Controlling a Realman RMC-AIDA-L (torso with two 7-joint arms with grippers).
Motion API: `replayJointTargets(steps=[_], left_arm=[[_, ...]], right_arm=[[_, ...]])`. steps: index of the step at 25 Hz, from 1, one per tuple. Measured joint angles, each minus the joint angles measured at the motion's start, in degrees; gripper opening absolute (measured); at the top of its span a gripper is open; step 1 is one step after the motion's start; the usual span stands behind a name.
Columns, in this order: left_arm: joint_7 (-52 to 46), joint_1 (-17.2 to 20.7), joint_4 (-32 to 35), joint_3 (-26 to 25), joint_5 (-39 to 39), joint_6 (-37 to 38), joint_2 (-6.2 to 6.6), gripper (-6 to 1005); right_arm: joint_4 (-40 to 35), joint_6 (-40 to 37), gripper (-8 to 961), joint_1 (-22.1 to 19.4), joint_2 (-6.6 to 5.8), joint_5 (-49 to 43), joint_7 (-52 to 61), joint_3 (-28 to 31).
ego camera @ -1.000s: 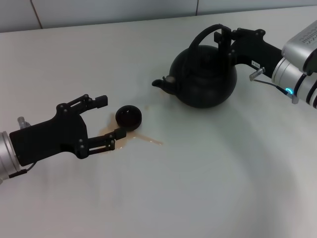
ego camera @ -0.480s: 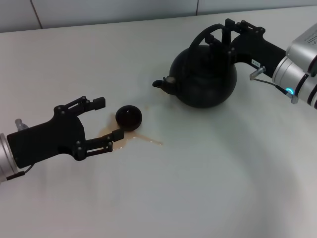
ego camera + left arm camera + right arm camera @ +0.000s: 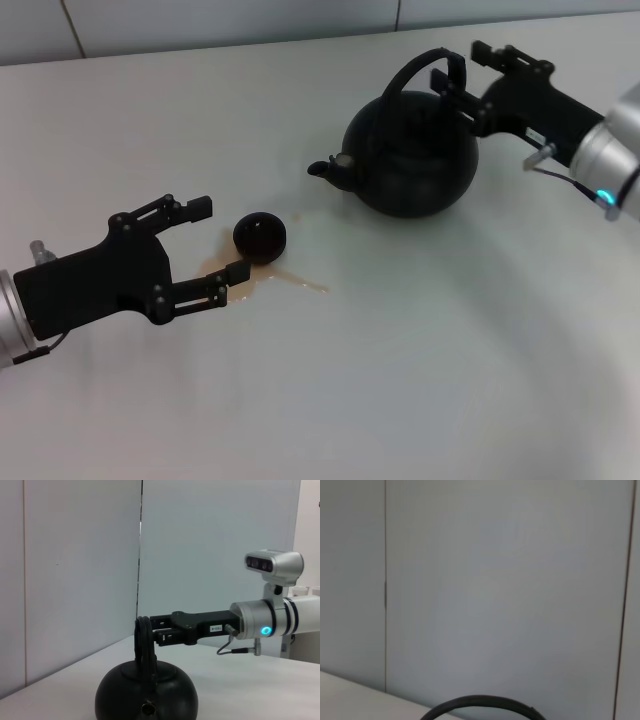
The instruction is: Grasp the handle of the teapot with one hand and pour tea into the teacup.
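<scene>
The teapot (image 3: pixel 410 160) sits near the far right part of the desk (image 3: pixel 400 380), with its short spout pointing toward the left edge. It looks like thick iron, so it is probably heavy and hard — it would not bend or squash. Its round belly looks too wide and smooth to grab. The best place to hold it seems to be the handle (image 3: pixel 420 68), the tall black hoop over the lid, right at the top of the arch where it looks thick.

The right gripper (image 3: pixel 480 78) is up beside the top of that hoop, on the side toward the right edge. Its fingers are spread apart and hold nothing. In the left wrist view the fingertips sit just beside the handle, and it is hard to tell if they touch it.

The teacup (image 3: pixel 260 236) is tiny and probably light, so a bump could tip it. It stands nearer the left edge, well apart from the teapot. A thin brown puddle of tea (image 3: pixel 290 278) lies on the desk by it.

The left gripper (image 3: pixel 222 236) hovers well above the desk, just beside the teacup — fingers spread wide, holding nothing.
</scene>
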Motion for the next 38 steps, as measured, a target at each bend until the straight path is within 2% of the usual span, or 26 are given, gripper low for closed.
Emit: replayJointTargets(steps=[5,14,20,23,28,32,38], left_arm=[[0.00,0.42,0.00,-0.09,0.00,0.05,-0.08,863],[-0.01,0.51,0.04,0.12,0.00,0.35,-0.26,863],[-0.05,1.12,0.16,0.18,0.00,2.25,-0.13,863],[-0.14,1.74,0.76,0.14,0.00,3.92,0.07,863],[-0.76,3.47,3.30,0.10,0.00,6.94,0.01,863],[-1.36,4.30,4.27,0.21,0.00,7.61,-0.08,863],[-1.59,4.20,4.27,0.19,0.00,7.16,0.00,863]], right_arm=[[-1.35,-4.00,640,-3.25,0.00,0.00,-0.03,0.47],[-1.60,-11.36,640,-5.59,-0.31,-1.44,-0.02,0.88],[-4.02,-20.55,640,-6.07,-2.18,-16.16,3.75,1.16],[-5.20,-27.86,640,-6.16,-3.76,-21.24,7.15,1.39],[-5.77,-35.37,640,-6.05,-6.24,-25.52,11.52,1.61],[-6.21,-36.92,640,-5.35,-6.74,-28.56,13.67,2.14],[-6.44,-36.78,640,-4.75,-6.38,-28.89,14.04,2.19]])
